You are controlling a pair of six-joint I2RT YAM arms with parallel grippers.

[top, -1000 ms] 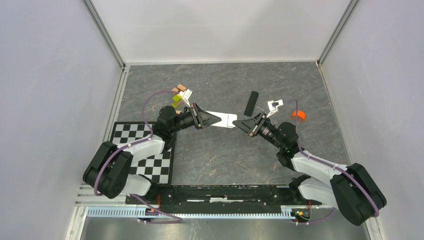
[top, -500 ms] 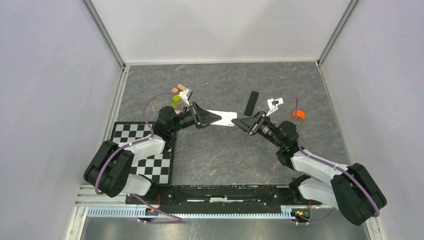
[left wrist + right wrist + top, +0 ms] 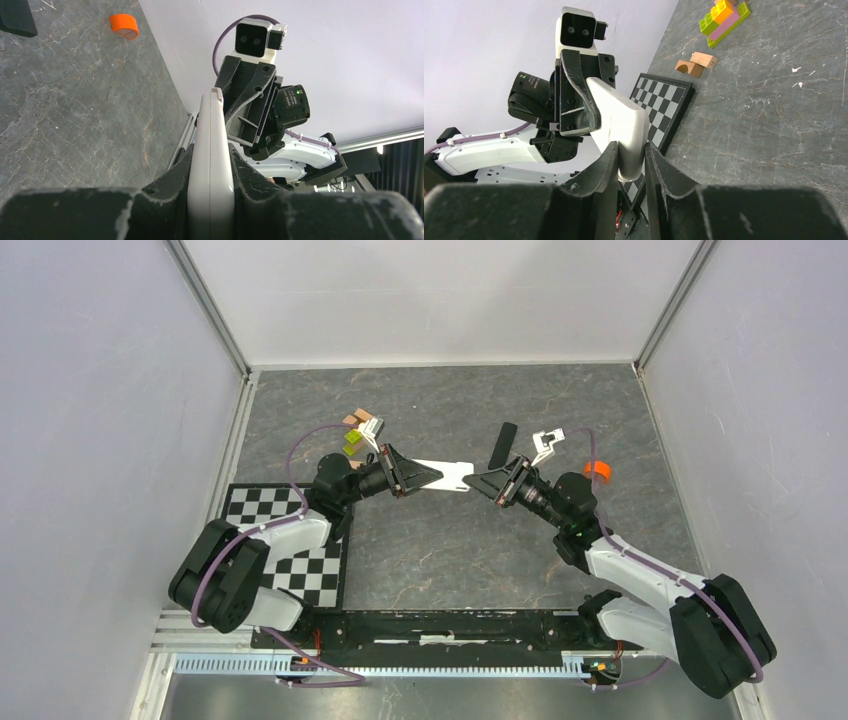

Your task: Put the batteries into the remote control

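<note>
The white remote control (image 3: 447, 476) hangs in the air above the middle of the table, held between both arms. My left gripper (image 3: 430, 475) is shut on its left end; in the left wrist view the remote control (image 3: 211, 145) runs edge-on straight out from between the fingers of that gripper (image 3: 210, 167). My right gripper (image 3: 479, 481) meets the other end. In the right wrist view that rounded end (image 3: 624, 125) sits between the fingers of the right gripper (image 3: 629, 155), touching both pads. The batteries are out of view.
A slim black bar (image 3: 503, 445) lies behind the right gripper and an orange round cap (image 3: 597, 471) further right. Coloured bricks (image 3: 354, 443) and wooden blocks (image 3: 362, 422) lie back left. A checkerboard mat (image 3: 290, 540) is under the left arm.
The right gripper has widened and then closed on the remote's free end, and its wrist has turned a little. The left arm and the remote have barely moved.
</note>
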